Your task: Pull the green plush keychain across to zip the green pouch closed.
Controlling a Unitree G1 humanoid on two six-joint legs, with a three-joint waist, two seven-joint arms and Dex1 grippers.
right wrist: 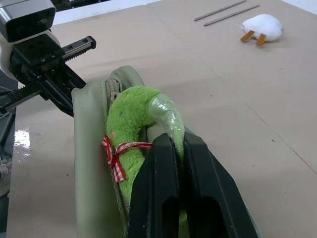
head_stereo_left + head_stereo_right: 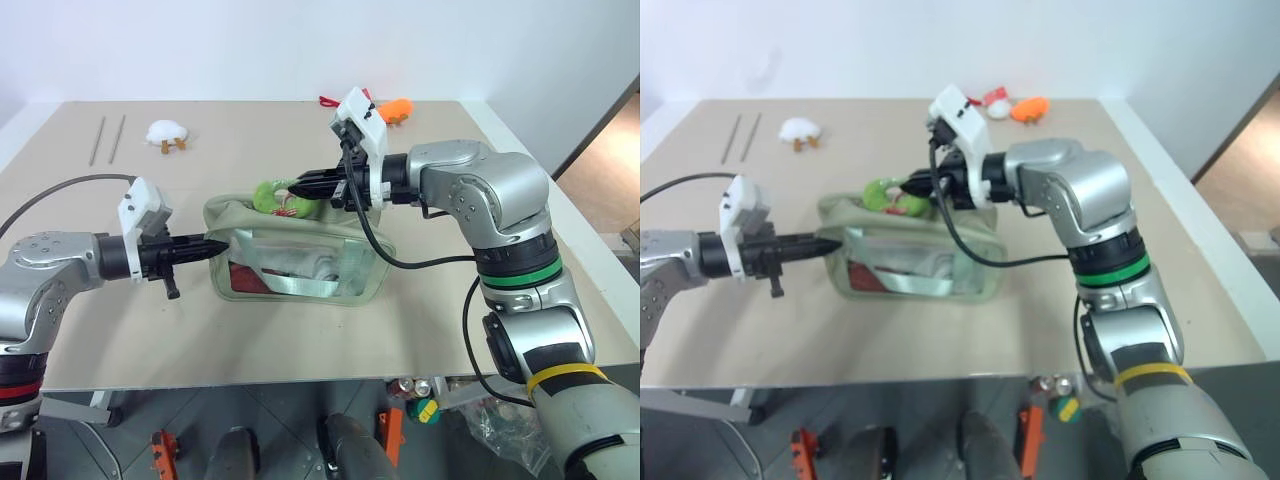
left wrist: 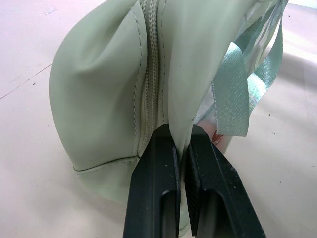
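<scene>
Trouble could come if the right gripper [image 1: 174,148], squeezed shut on the soft keychain [image 1: 130,124] on top of the pouch [image 2: 300,262], slips off the fluff, or if the left gripper [image 3: 181,148], pinching the pouch's end, lets go.

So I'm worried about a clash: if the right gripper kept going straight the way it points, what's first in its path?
Probably the left gripper, pinching the green pouch's far end; depth is uncertain.
</scene>
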